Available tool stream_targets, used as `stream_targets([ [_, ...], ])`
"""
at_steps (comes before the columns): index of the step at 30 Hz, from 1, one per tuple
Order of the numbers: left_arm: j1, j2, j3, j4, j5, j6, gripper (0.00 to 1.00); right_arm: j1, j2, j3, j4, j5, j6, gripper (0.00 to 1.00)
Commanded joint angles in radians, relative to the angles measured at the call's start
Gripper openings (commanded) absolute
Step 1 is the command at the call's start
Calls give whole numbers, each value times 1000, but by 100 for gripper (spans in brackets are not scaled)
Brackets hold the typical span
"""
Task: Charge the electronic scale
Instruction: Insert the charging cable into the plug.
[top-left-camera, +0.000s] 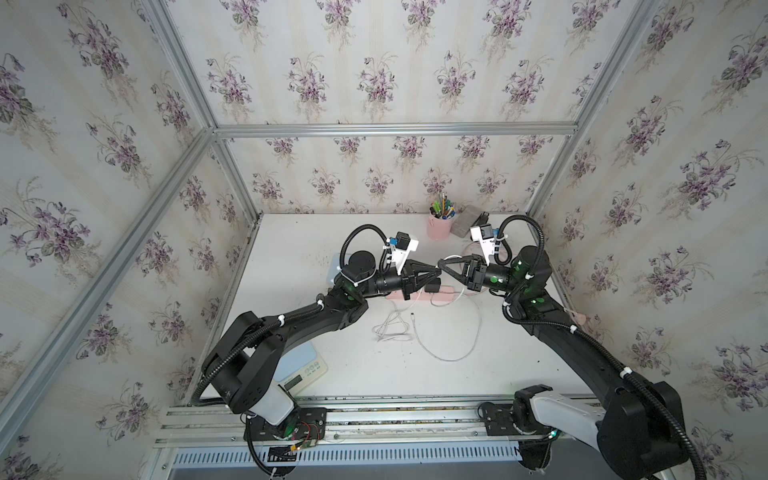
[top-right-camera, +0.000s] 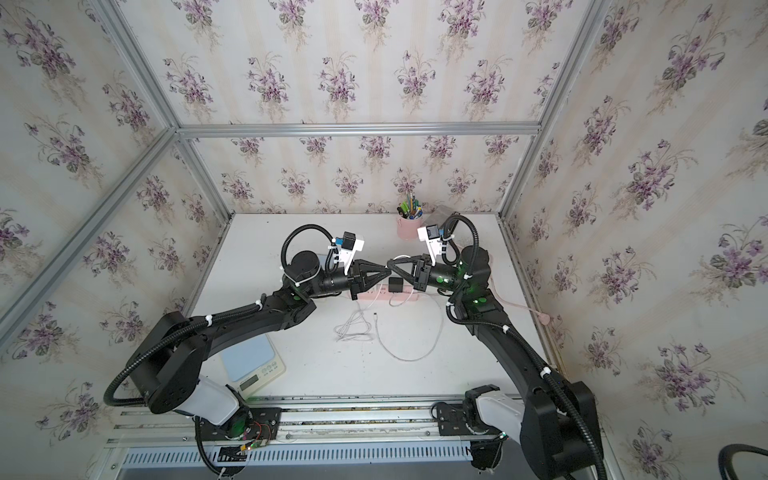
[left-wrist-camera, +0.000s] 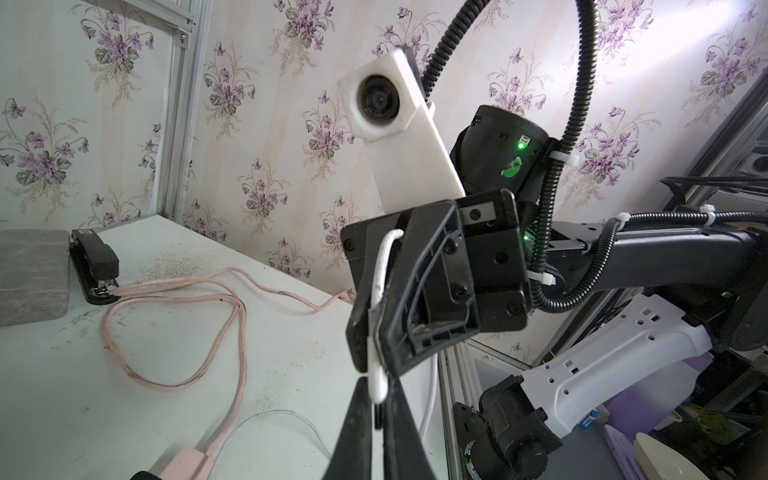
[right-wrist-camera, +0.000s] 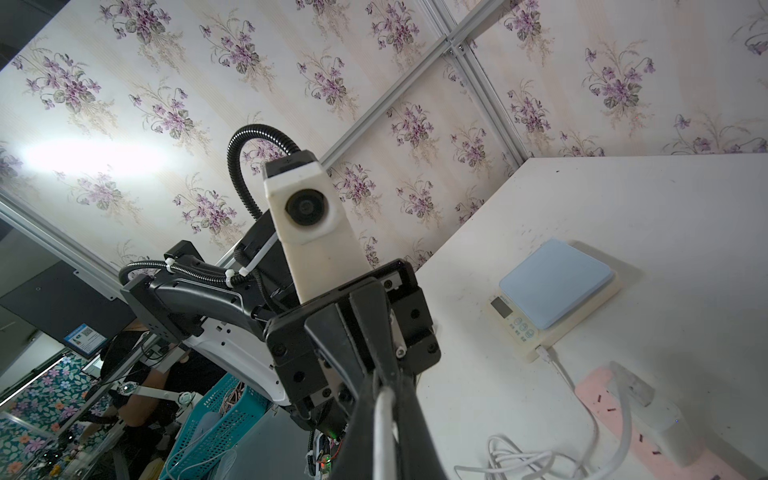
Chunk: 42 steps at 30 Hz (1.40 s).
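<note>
Two pairs of black fingers meet tip to tip, raised above the pink power strip (top-left-camera: 419, 296) at mid-table. The left gripper (top-left-camera: 435, 273) is clamped tight on a white plug (left-wrist-camera: 377, 384). The right gripper (top-left-camera: 446, 267) is pinched closed on the white charging cable (right-wrist-camera: 384, 419) just behind that plug. Only the wrist views show these grips; in both top views the tips hide them.

On the table (top-left-camera: 519, 365) below lie a tangle and a wide loop of white cable, with one loose connector end (top-left-camera: 412, 316) beside them. One black charger block (top-left-camera: 434, 286) sits on the strip.

One of two electronic scales (top-left-camera: 305, 365) lies at the near left, partly under the left arm and well apart from both grippers; the other lies farther back, behind the left arm. The right wrist view shows the farther scale's whole blue platform, its display (right-wrist-camera: 500, 307) and its buttons; their print is too small to read. The left wrist view shows plainly one black stapler (left-wrist-camera: 95, 266) just beside a grey pad (left-wrist-camera: 33, 278), and the strip's pink cord (left-wrist-camera: 178, 286). One pink pen cup (top-left-camera: 439, 228) stands at the back, right of centre.
</note>
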<state>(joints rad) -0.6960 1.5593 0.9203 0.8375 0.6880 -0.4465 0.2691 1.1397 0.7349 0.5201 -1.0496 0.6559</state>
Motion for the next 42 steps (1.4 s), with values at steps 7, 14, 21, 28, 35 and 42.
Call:
stream_targets([
  [7, 43, -88, -79, -95, -61, 70, 52, 4, 15, 285, -756, 60, -799, 0],
  [14, 153, -134, -104, -264, -75, 106, 54, 2, 61, 251, -806, 229, -1142, 0],
  [21, 227, -57, -74, -270, -24, 95, 54, 2, 189, 222, -731, 246, -1300, 0],
  [28, 269, 50, -47, -283, -110, 27, 54, 2, 399, 364, -867, 321, -1421, 0],
  [35, 270, 161, -23, -335, -163, -20, 54, -1, 531, 447, -945, 352, -1453, 0],
  [42, 270, 221, -15, -327, -150, -31, 54, -16, 601, 483, -953, 344, -1476, 0],
])
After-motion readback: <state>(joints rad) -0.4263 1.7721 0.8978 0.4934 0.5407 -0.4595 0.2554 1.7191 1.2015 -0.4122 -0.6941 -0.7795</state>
